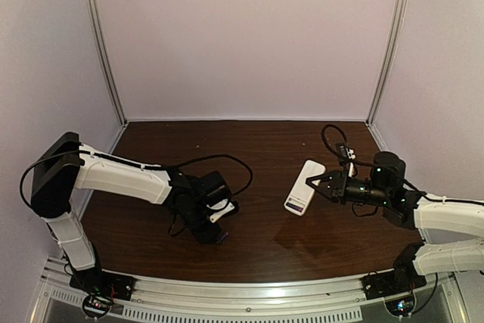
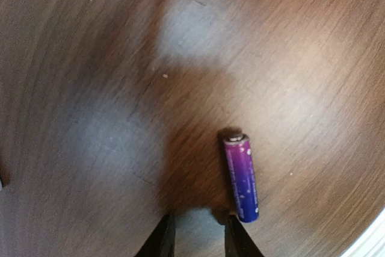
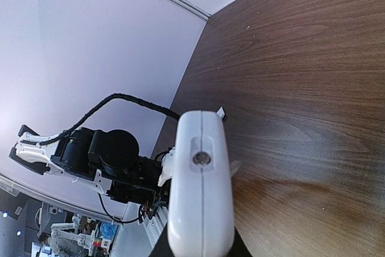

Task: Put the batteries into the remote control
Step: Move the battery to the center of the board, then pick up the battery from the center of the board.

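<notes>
Left wrist view, left fingers [image 2: 160, 242] narrowly apart with nothing between them, low over the dark wooden bench [image 2: 90, 88], purple battery [image 2: 241, 179] lying flat just beside one fingertip, in the top view the right fingers [image 1: 321, 178] clamped around the middle of the white remote [image 1: 305, 187], held clear of the bench.

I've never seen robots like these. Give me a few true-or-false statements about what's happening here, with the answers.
1. The right gripper holds the remote. True.
2. A battery lies on the table. True.
3. The left gripper clamps that battery. False: the battery lies beside its fingers, with nothing between them.
4. The remote rests at the table's far left corner. False: it is on the right side, in the right gripper.
5. The left wrist view shows two batteries. False: only one.
</notes>
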